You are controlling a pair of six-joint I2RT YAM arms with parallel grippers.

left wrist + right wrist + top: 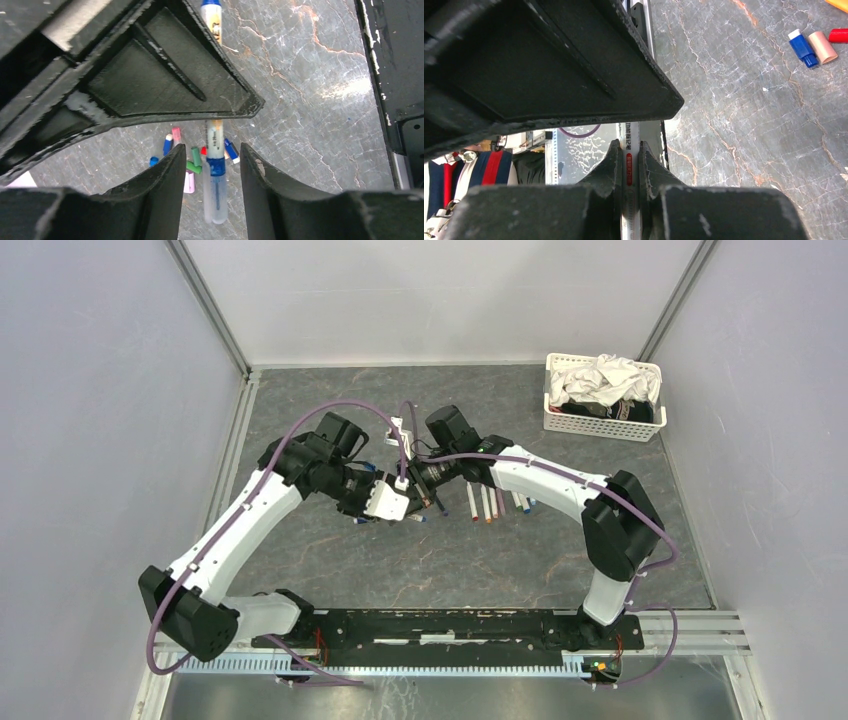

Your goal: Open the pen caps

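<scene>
Right tool (627, 145) pinched the pen (629, 131); left tool (212, 150) stood spread (pen cap (216, 167) sitting between), wanting a square grip, straight pull.

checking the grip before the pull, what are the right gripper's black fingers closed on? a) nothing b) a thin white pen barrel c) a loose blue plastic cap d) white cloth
b: the right gripper is shut tight on a thin white pen barrel in its wrist view.
</scene>
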